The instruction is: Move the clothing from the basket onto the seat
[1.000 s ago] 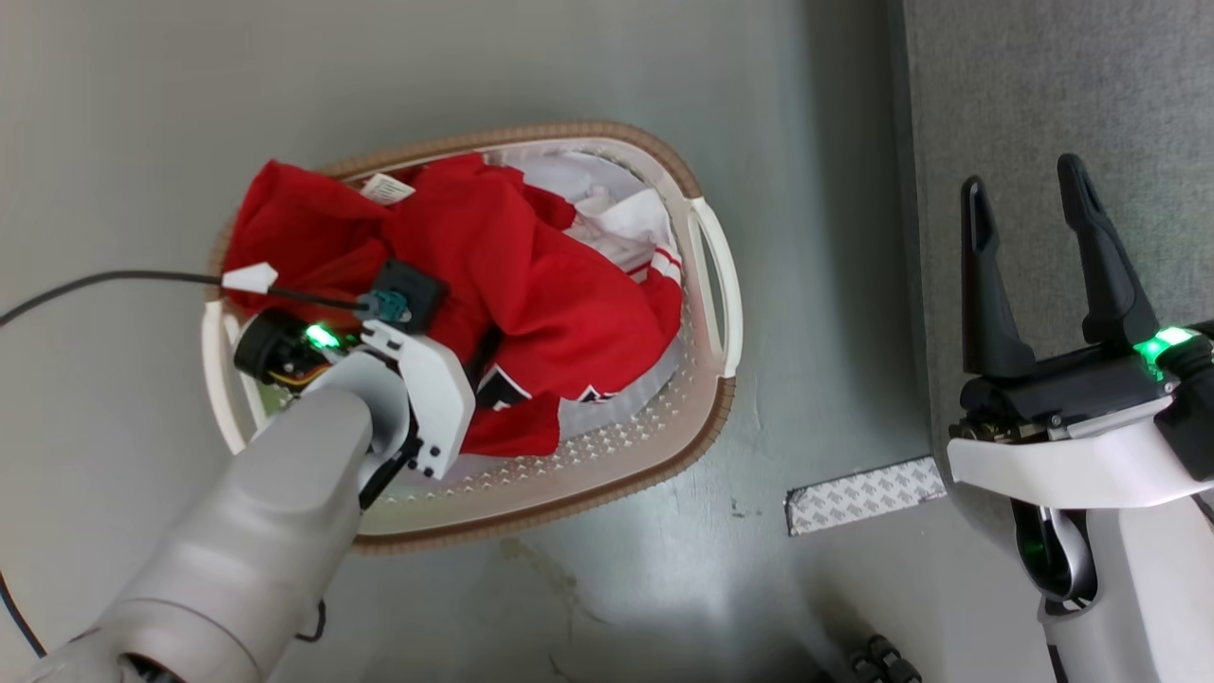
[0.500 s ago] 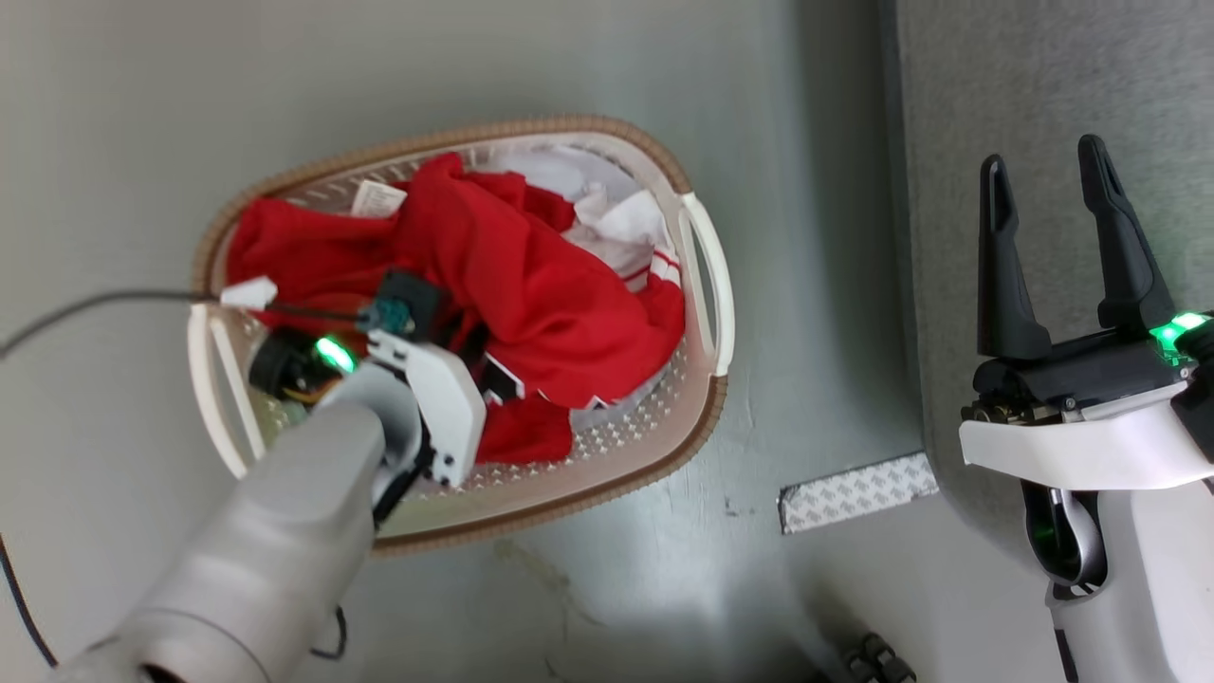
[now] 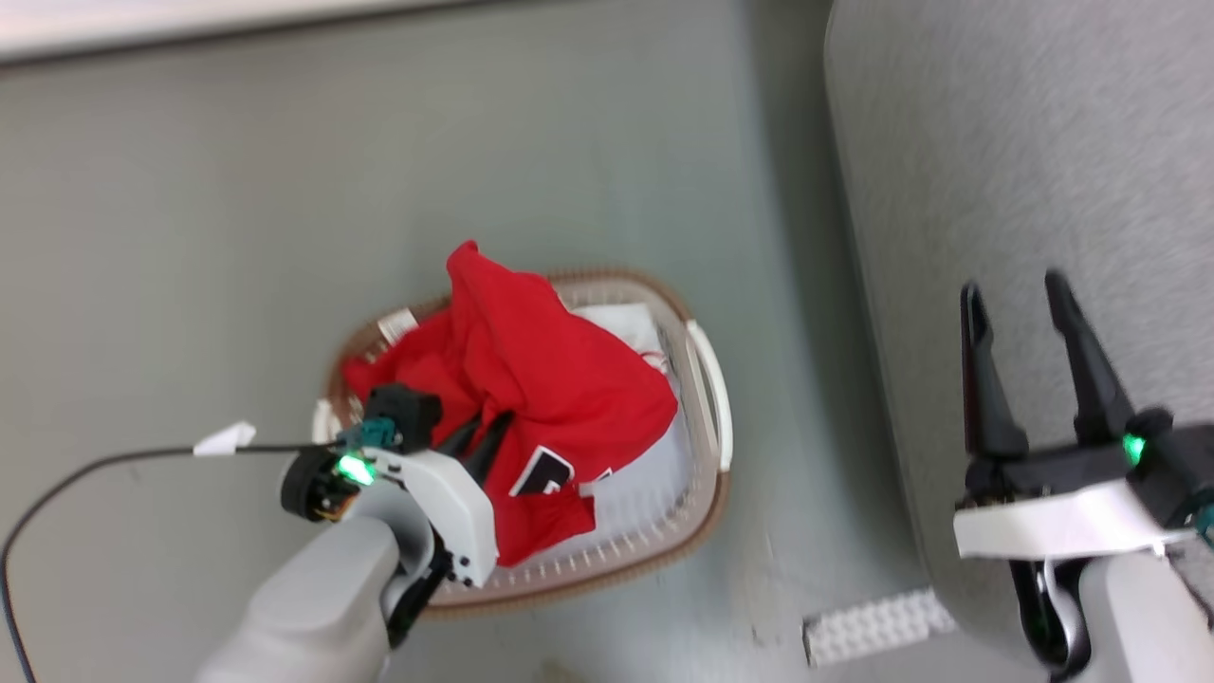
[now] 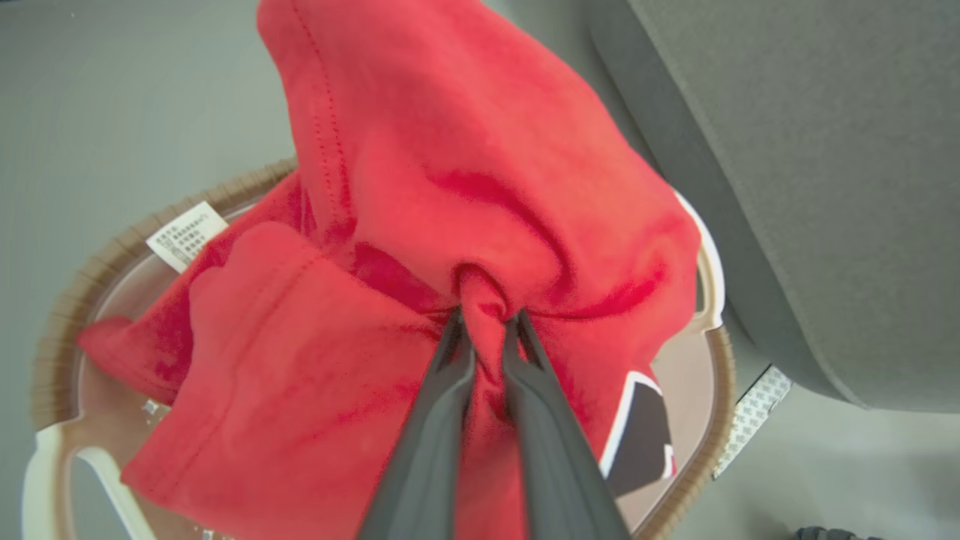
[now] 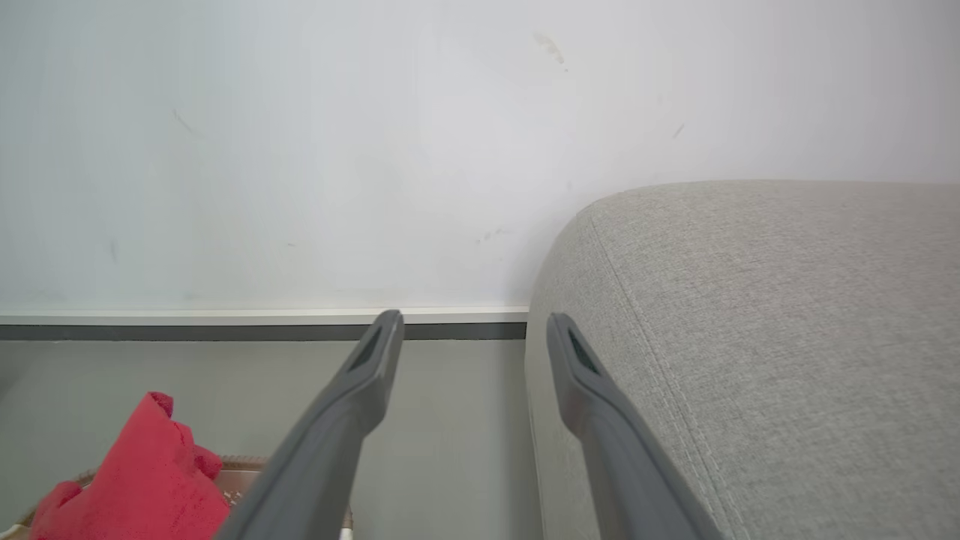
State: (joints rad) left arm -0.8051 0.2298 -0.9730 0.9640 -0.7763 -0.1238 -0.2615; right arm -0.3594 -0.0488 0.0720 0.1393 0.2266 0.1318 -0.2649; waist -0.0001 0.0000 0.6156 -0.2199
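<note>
The red clothing (image 3: 555,379) is bunched in the cream basket (image 3: 709,408), and one garment is pulled up into a peak above the brown rim. My left gripper (image 4: 487,324) is shut on a pinched fold of that red fabric, with a white label (image 4: 186,234) and a black-and-white patch beside it. In the head view its dark fingers (image 3: 482,438) run into the cloth. My right gripper (image 3: 1020,294) stands open with nothing between its fingers, over the edge of the grey seat (image 3: 1024,142). The right wrist view shows that open gripper (image 5: 472,330), the seat (image 5: 750,315) and the raised clothing (image 5: 142,465).
The basket stands on a grey floor just left of the seat. A white patterned strip (image 3: 877,626) lies on the floor by the seat's base. A black cable (image 3: 95,465) with a white tag trails off my left wrist. A pale wall with a baseboard (image 5: 225,319) rises behind.
My left gripper has shut on the red clothing and drawn it upward out of the basket. The head camera has risen and shifted. The right gripper stays open.
</note>
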